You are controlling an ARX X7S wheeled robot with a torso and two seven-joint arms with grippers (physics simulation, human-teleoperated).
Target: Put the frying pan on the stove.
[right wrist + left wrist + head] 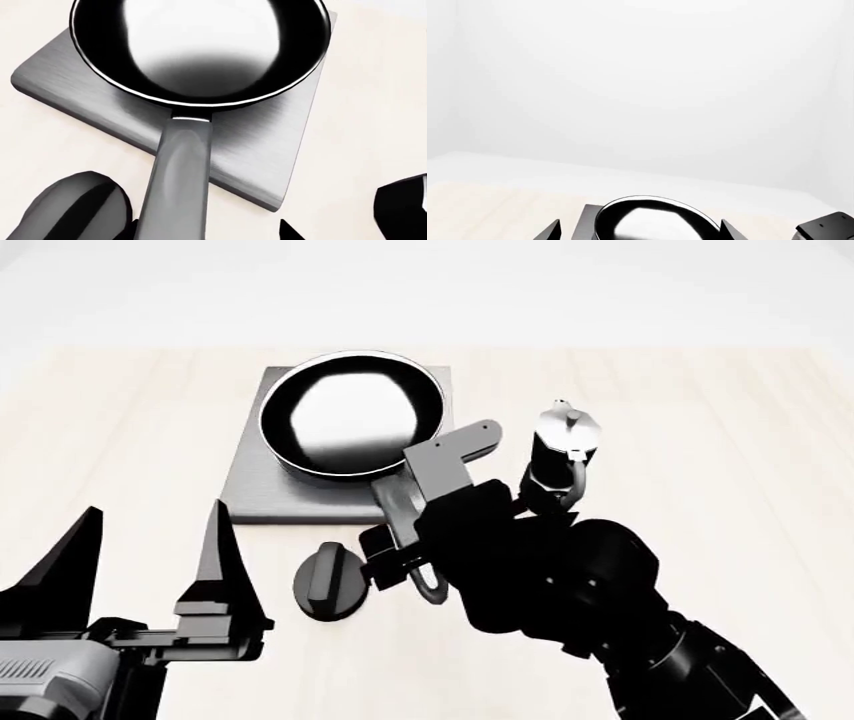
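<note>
Frying pan (350, 412): your round, shallow, glossy black pan with its mirror-bright inside sits on the stove (260, 485), a flat square slab of brushed grey metal lying toward the far edge of the pale wood-grain tabletop (747, 440). Its bowl covers the far half of the slab, and its long smooth handle runs back over the slab's near edge toward you. Your right gripper (447, 455) hangs over that handle, just near of the bowl; in the right wrist view the handle passes straight beneath the camera, with only dark finger tips showing at the picture's border, so you cannot tell whether the jaws are closed on the handle or off it. A small round black knob (328, 582) lies on the tabletop just beside the stove's near edge, and a tall black moka pot (561, 455) stands upright off the stove's right side. Your left gripper (154, 550) is near the tabletop's near left corner, well apart from the pan, its two pointed black fingers spread wide and holding nothing.
</note>
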